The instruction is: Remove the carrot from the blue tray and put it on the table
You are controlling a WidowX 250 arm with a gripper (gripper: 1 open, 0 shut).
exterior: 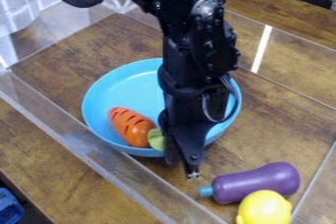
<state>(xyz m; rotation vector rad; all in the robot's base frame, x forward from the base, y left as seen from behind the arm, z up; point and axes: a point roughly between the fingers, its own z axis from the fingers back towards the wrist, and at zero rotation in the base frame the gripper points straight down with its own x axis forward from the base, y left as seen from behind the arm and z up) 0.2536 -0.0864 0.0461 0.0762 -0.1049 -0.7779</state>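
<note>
Nearest the camera, bottom right: a yellow lemon (264, 209), and touching it just behind, a purple eggplant (252, 182) lying on its side with its green stem end pointing left. Both resting on the dark wood-grain tabletop (79, 56), outside the dish. Also in the foreground, a clear plastic wall (79, 140) running diagonally from the left edge toward the bottom, fencing the work area.

Just behind, at centre: the blue tray (102, 98), round and shallow with a raised rim, sitting flat on the tabletop. Inside it, toward the near rim, the carrot (128, 126), orange with dark cross grooves, lying on its side, green leafy end pointing right.

Reaching down over the tray's near right rim: the black arm, its claw (186, 161) pointing straight down, tip at or just past the rim's front edge, near the eggplant's stem. Carrot lying immediately left of the claw, the leafy end right up against the black body; contact or grip there not discernible, with the green partly hidden behind it. Fingers drawn together to a narrow closed point, with no gap visible between them. Carrot's orange body resting on the tray floor, not lifted.

Farther back: bare tabletop with bright glossy reflections, another clear wall at right, the arm's upper links and black cable at the top. No readable writing or labels anywhere.
</note>
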